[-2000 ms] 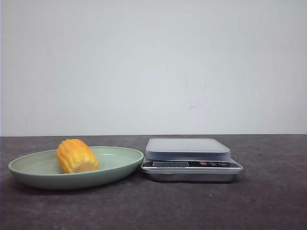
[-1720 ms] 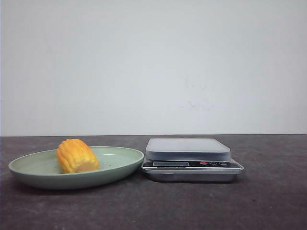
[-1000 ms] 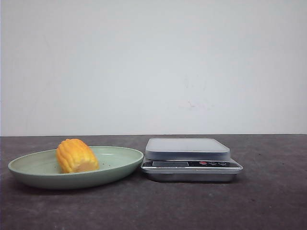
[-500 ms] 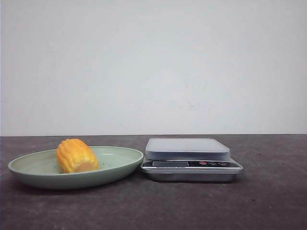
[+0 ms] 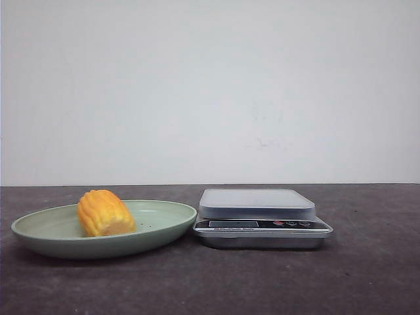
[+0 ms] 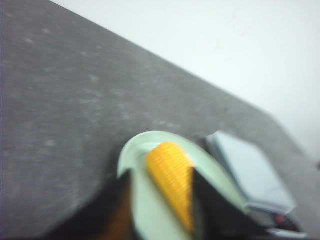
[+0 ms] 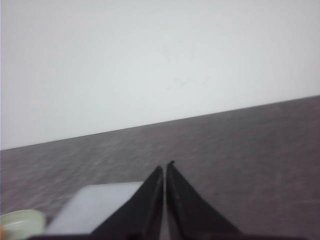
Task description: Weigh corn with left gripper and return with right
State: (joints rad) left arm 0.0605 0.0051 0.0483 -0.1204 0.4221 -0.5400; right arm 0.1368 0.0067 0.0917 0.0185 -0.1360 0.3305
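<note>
Nothing shifted in front view since earlier frames: corn (image 5: 105, 213) lies on its side in green plate (image 5: 167, 220) on dark worktop (image 5: 262, 282), scale (image 5: 259, 216) just beside plate. Left end effector (image 6: 162, 200) partly open, fingers (image 6: 210, 205) either side of corn, angled down over plate, gripping nothing; view blurred. Right end effector (image 7: 164, 172) tips together, empty, pointing about level, high over worktop near scale.
</note>
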